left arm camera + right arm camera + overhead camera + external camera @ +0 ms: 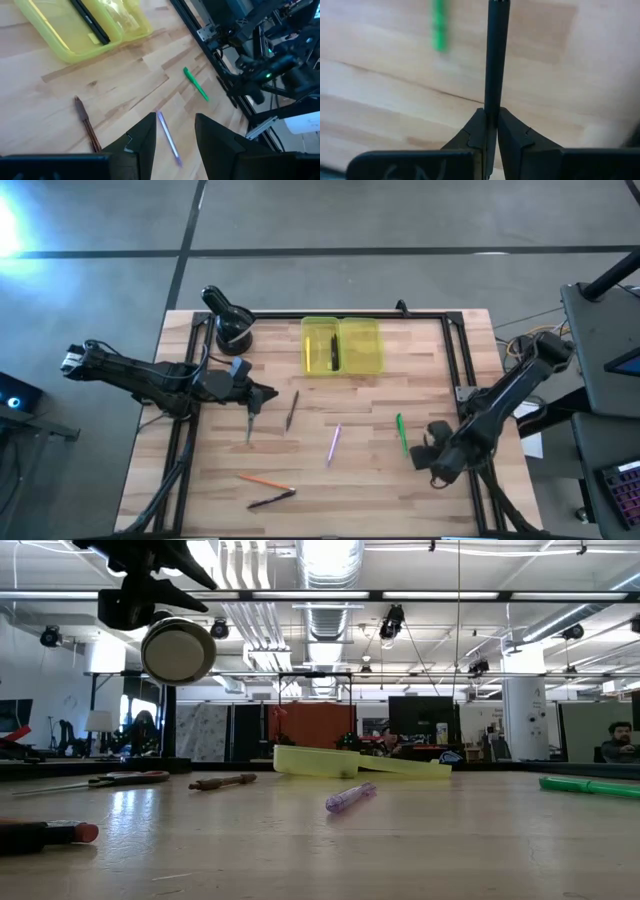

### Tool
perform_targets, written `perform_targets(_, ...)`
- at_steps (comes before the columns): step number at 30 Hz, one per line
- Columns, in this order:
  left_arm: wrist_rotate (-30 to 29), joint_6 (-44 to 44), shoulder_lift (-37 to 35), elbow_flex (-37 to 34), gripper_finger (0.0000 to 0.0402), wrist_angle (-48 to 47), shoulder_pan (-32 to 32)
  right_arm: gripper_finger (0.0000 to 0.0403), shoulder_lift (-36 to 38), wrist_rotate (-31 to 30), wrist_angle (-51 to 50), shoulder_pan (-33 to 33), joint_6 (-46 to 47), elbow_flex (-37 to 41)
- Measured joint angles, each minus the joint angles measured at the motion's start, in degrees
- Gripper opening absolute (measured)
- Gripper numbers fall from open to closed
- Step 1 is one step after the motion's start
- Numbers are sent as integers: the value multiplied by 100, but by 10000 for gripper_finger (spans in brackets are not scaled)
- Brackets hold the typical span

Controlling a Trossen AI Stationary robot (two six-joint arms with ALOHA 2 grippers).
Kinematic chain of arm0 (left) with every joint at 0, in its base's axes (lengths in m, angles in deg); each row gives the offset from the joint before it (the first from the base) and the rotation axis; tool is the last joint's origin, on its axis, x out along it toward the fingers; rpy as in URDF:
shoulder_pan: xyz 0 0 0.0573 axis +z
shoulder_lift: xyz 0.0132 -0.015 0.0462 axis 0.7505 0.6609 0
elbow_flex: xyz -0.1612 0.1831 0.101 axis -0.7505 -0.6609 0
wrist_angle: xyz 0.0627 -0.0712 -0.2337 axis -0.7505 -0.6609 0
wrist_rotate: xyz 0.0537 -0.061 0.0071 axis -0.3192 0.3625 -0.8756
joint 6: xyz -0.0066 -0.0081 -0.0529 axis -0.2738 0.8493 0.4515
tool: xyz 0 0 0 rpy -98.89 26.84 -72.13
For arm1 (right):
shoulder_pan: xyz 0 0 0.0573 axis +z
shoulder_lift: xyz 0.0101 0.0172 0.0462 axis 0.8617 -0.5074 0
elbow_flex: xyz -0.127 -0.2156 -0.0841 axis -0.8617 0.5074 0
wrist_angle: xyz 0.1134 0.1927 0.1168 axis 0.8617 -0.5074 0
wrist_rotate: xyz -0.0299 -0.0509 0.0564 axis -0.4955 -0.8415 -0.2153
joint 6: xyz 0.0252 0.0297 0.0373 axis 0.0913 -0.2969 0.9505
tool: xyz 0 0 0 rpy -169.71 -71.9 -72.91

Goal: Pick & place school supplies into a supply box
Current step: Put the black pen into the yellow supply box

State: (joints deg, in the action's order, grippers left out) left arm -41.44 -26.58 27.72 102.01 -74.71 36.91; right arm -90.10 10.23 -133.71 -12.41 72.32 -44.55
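Right wrist view: black pen (495, 60) between right claw (492, 131) fingers, tip cut off.

Two dark jointed arms, black cables alongside, each tool with two angular matte-black fingers (141, 145).

No text, label, brand, number or sign is showing clearly enough to read in any view. Faint pale markings are showing on the dark body of the right wrist's gripper (491, 131), but they are too blurred to make out as letters.
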Motion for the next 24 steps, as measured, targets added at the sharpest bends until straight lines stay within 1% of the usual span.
perform_targets(6, -65, -1, 0, 0, 119, 1, 0, 18, 894, -1134, -26, -403, -328, -2)
perform_targets(10, -65, 1, 0, 0, 119, 1, 0, 18, 1321, -1538, -32, -889, -1091, -7)
perform_targets(13, -55, 3, 0, 0, 119, 1, 0, 18, 1578, -1612, 78, -1350, -1771, -7)
perform_targets(15, -35, 5, 0, 0, 119, -1, 0, 18, 1719, -1647, 332, -1652, -2268, -7)
perform_targets(18, -1, -2, 0, 0, 119, 0, 0, 18, 1888, -1645, 965, -2112, -3163, -7)
perform_targets(20, 0, -192, 0, 0, 119, 0, 0, 18, 1959, -1607, 1493, -2400, -3796, -9)
perform_targets(22, 19, -505, 0, 0, 119, 1, -2, 18, 1994, -1421, 2037, -2706, -4391, -12)
perform_targets(24, 58, -685, 0, 0, 119, 9, -2, 18, 2004, -1060, 2472, -3043, -4900, -13)
